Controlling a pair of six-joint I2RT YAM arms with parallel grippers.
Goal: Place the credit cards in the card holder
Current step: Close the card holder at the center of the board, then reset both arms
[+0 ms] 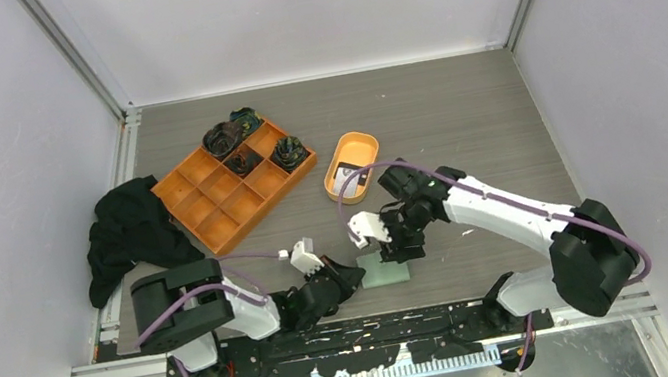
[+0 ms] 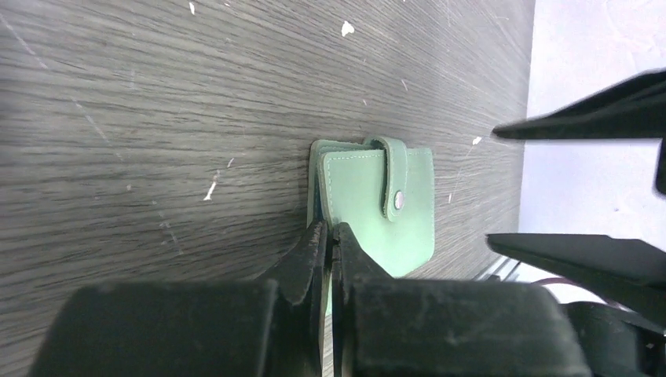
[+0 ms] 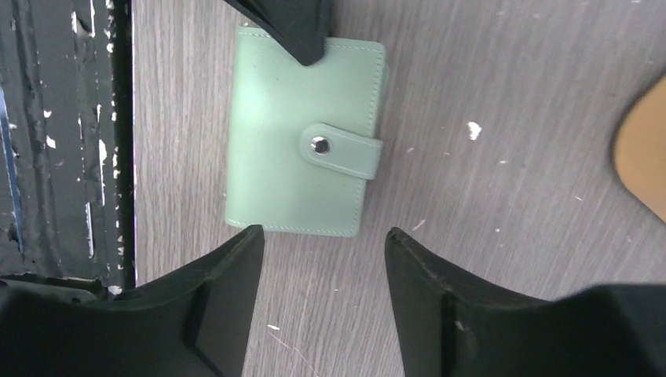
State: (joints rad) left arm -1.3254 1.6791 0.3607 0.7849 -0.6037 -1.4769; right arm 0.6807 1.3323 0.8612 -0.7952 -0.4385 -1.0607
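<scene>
The sage-green card holder [image 3: 302,141] lies flat on the table near the front edge, folded closed with its tab snapped over [image 1: 386,272] [image 2: 385,196]. My left gripper [image 2: 330,234] [image 1: 351,275] is shut, its tips at the wallet's near edge, with nothing between them. My right gripper [image 3: 323,236] [image 1: 401,244] hovers open just beside the wallet, holding nothing. One credit card [image 1: 349,179], pale with a dark patch, lies in the oval orange dish [image 1: 364,143].
An orange compartment tray [image 1: 211,206] with dark items in its far cells sits at back left. A black cloth [image 1: 129,231] lies beside it. The dish's rim [image 3: 640,157] is close beyond my right gripper. A black base rail [image 3: 67,141] runs along the front edge.
</scene>
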